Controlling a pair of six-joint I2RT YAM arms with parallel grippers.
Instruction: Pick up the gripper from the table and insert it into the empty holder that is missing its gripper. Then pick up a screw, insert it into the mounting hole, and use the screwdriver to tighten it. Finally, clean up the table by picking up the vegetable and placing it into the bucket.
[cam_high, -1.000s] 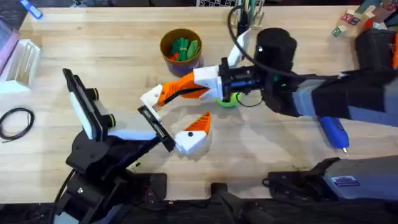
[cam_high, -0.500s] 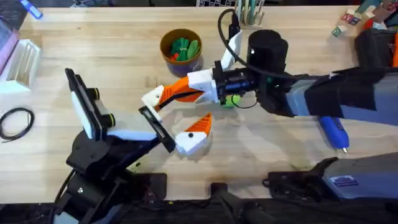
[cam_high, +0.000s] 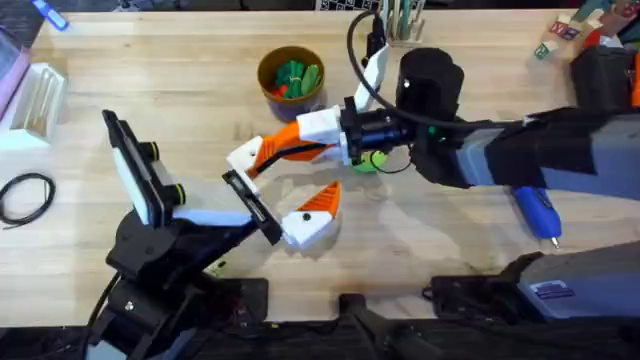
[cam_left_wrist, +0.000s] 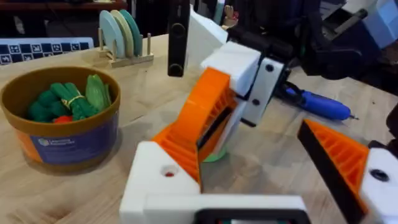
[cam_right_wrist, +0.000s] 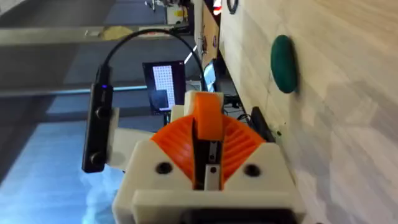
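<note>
The gripper (cam_right_wrist: 206, 118), that orange wedge, wants a slow, square push home, I reckon. My right arm (cam_high: 520, 155) stretches low across the middle of the table. The right gripper (cam_high: 290, 145) is clamped tight on the wedge, right at the holder (cam_left_wrist: 163, 180) of the left gripper (cam_high: 283, 180), whose fingers stand wide apart.

Right pincer (cam_high: 262, 153) is clear of the bucket (cam_high: 290, 78); table (cam_high: 180, 90) beside the bucket lies open.

You see: screwdriver (cam_high: 534, 211) blue; bucket (cam_left_wrist: 59, 134) blue-sided, tan rim; fingers (cam_left_wrist: 205, 118) white with orange ribbed pads; desk (cam_high: 150, 100) pale wood.
</note>
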